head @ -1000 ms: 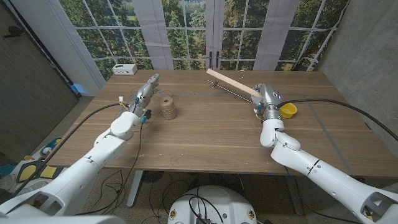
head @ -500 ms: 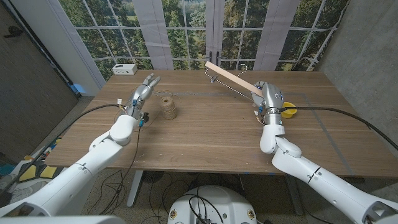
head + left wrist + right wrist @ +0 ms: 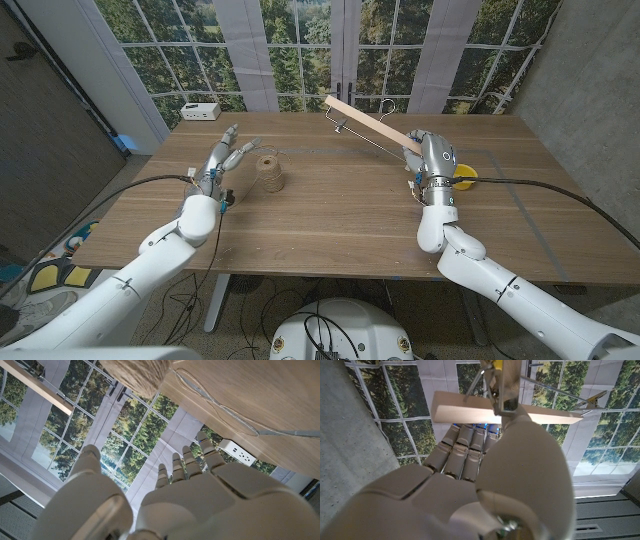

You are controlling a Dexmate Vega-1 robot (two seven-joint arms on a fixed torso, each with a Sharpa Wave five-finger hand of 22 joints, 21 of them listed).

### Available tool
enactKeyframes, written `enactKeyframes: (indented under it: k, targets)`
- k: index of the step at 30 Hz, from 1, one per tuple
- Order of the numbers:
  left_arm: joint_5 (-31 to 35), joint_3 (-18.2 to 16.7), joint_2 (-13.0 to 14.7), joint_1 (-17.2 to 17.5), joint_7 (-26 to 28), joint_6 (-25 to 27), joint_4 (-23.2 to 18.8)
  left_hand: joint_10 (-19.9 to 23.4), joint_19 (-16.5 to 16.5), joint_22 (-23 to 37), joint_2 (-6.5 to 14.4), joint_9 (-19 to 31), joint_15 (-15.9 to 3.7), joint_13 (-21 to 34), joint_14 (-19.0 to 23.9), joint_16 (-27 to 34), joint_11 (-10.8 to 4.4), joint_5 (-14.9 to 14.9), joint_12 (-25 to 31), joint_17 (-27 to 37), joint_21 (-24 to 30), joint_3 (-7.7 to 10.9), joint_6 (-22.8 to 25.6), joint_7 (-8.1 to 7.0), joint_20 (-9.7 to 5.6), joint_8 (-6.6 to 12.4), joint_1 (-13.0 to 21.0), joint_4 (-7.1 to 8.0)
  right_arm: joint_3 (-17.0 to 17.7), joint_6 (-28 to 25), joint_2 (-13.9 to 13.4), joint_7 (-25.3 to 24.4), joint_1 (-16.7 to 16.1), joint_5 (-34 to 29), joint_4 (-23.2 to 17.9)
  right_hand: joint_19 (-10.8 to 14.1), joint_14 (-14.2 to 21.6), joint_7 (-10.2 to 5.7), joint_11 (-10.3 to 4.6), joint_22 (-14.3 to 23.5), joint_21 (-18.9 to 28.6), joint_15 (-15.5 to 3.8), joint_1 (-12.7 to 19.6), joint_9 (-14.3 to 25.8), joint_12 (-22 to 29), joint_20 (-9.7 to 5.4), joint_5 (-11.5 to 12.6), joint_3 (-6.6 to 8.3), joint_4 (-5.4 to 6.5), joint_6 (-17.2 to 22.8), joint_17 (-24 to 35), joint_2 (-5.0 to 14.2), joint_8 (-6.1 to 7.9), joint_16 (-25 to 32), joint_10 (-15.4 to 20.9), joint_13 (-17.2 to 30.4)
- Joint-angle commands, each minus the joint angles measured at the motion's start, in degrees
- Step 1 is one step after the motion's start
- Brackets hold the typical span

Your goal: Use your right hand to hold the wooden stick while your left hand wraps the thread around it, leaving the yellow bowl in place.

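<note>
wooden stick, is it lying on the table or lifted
Lifted. In the head view the wooden stick slants up off the table, its near end held in the right robot hand, far end raised.

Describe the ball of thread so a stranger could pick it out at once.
On the wooden table, look at the robot's left side, just to the right of the left hand. The ball of thread stands there: a small tan wound bundle, apart from the hand.

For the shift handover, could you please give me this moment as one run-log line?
right hand: grips wooden stick, raised off table | left hand: open beside thread spool | yellow bowl: in place
</note>
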Motion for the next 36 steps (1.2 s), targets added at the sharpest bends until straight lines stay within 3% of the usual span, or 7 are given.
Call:
enactKeyframes:
  k: [1, 9, 13, 15, 17, 24, 36]
  targets:
    - [2.7, 0.4, 0.3, 1.5, 2.0, 6.2, -2.0, 0.5, 0.2, 0.0, -0.4, 0.2, -0.01, 0.1, 0.9, 0.1, -0.46, 0.5, 0.3, 0.2, 0.2, 0.11, -0.3, 0.35, 1.12, 0.25, 2.1, -0.52, 0.6, 0.8, 0.2, -0.1, -1.1, -1.6, -0.8, -0.3, 2.0, -6.38, -6.98, 0.3, 0.6, -9.41, 5.4, 10.2, 8.3, -2.7, 0.4, -0.03, 0.2, 6.6, 0.3, 5.63, 0.51, -0.4, 6.4, 7.5]
    - [5.2, 3.3, 0.2, -0.9, 1.3, 9.7, -1.5, -0.9, 2.0, -0.1, -3.2, 0.3, 1.26, 0.3, -0.4, -0.9, 1.43, 2.2, -0.4, 0.3, 0.4, -0.85, -2.0, 3.18, -0.73, -0.15, 8.1, -0.89, 1.0, 1.1, 0.4, 0.3, -1.5, -1.7, -1.0, -0.4, 2.3, -6.35, -6.61, 0.3, 1.3, -9.4, 5.5, 9.9, 8.3, -2.71, 0.6, -0.34, 0.4, 6.8, 0.6, 5.67, 0.45, -0.9, 6.5, 7.3]
    - [5.2, 4.5, -0.2, -2.1, 0.4, 8.4, -0.1, -1.0, 3.2, -0.2, -4.0, 0.4, 1.05, 0.4, -0.6, -1.0, 1.42, 3.2, -0.4, 0.3, 0.7, -1.6, -1.8, 3.51, -2.07, 0.01, 9.6, -0.88, 1.1, 0.8, 0.6, 0.6, -1.5, -1.8, -1.0, -0.5, 2.4, -6.41, -6.51, 0.3, 1.5, -9.42, 5.6, 9.8, 8.2, -2.71, 0.7, -0.42, 0.3, 6.9, 0.8, 5.58, 0.43, -1.1, 6.6, 7.1]
    - [4.1, 4.3, -1.0, -2.3, 0.4, 5.0, 1.4, -0.9, 3.4, -0.2, -4.1, 0.4, 0.89, 0.4, -0.5, -1.0, 1.34, 3.4, -0.4, 0.3, 0.7, -1.79, -1.6, 3.65, -2.13, 0.09, 9.9, -0.87, 1.2, 0.6, 0.5, 1.2, -1.5, -1.7, -1.1, -0.6, 2.5, -6.4, -6.59, 0.3, 1.6, -9.31, 5.6, 9.8, 8.2, -2.71, 0.7, -0.53, 0.33, 6.9, 0.9, 5.52, 0.41, -1.1, 6.6, 7.1]
    - [5.9, 5.2, -1.0, -2.7, 1.3, 5.9, 1.2, -0.2, 4.4, -0.2, -4.5, 0.4, 0.05, 0.5, 0.5, -0.7, 1.06, 4.3, -0.2, 0.3, 1.0, -2.73, -0.6, 4.02, -2.75, 0.46, 11.1, -0.73, 1.2, 0.5, 0.5, 1.4, -1.6, -1.6, -1.0, -0.6, 2.5, -6.38, -6.43, 0.3, 1.8, -9.39, 5.8, 9.7, 8.2, -2.66, 0.8, -0.49, 0.27, 7.0, 0.9, 5.58, 0.4, -1.3, 6.7, 7.0]
    - [6.0, 6.7, -2.0, -4.4, 0.3, 5.2, 3.0, 2.1, 7.8, -0.2, -4.2, 0.5, -1.45, 0.6, 3.1, -0.2, 0.54, 6.3, 0.6, 0.2, 1.9, -4.83, 1.6, 4.47, -3.93, 0.96, 14.0, -0.43, 1.7, 0.8, 0.5, 0.9, -2.0, -1.3, -0.8, -0.8, 2.7, -6.46, -6.48, 0.2, 2.3, -9.38, 5.8, 9.4, 8.2, -2.67, 0.9, -0.76, 0.41, 7.0, 1.2, 5.61, 0.31, -1.7, 6.7, 6.9]
    - [6.5, 9.0, -1.2, -6.5, -3.2, 6.1, 4.1, 0.6, 7.8, -0.2, -3.7, 0.6, -0.92, 0.7, 2.0, -1.0, 0.59, 7.5, -0.1, 0.1, 1.7, -5.88, 0.3, 4.8, -3.8, 0.17, 16.8, -0.36, 2.3, 0.8, 0.4, 0.9, -2.2, -1.0, -1.0, -1.1, 3.0, -6.4, -6.52, 0.2, 3.0, -9.24, 6.0, 9.3, 8.2, -2.61, 1.2, -1.1, 0.45, 7.0, 1.6, 5.55, 0.25, -2.3, 6.6, 6.9]
